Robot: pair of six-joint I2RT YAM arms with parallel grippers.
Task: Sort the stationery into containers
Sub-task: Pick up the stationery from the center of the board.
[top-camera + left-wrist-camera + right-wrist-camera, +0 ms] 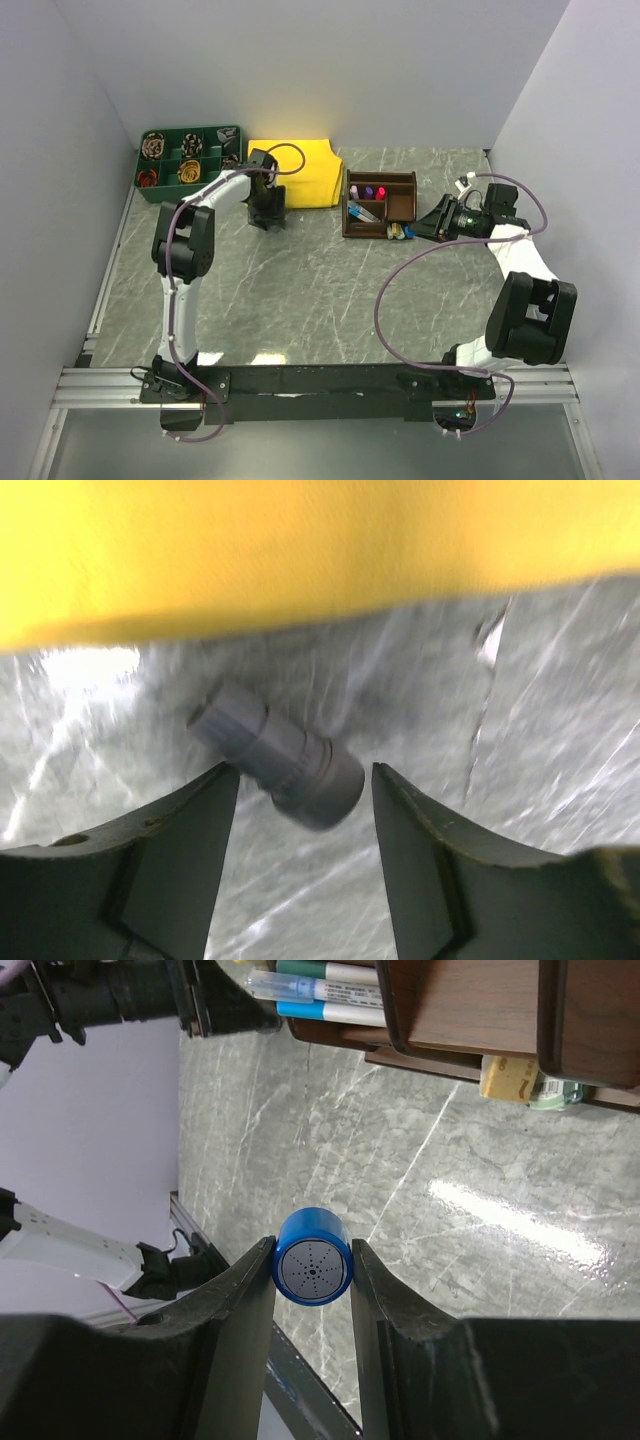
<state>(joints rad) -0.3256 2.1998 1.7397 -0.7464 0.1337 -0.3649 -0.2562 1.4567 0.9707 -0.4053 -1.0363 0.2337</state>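
Stationery: a blue-capped marker is clamped end-on between the fingers of the right gripper, close to the right end of the brown organiser. Pink- and purple-capped pens stand in its back compartment. More pens lie in a front one, with the tan and green erasers at its front right corner. The left gripper hangs with its jaws apart around a short grey cylinder. The cylinder lies ungripped on the marble table, at the edge of the yellow cloth.

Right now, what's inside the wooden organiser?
The wooden organiser holds upright markers, purple and pink caps, back left; lying markers front left; tan and green eraser blocks front right. The upright markers' lower ends are hidden inside their slots.
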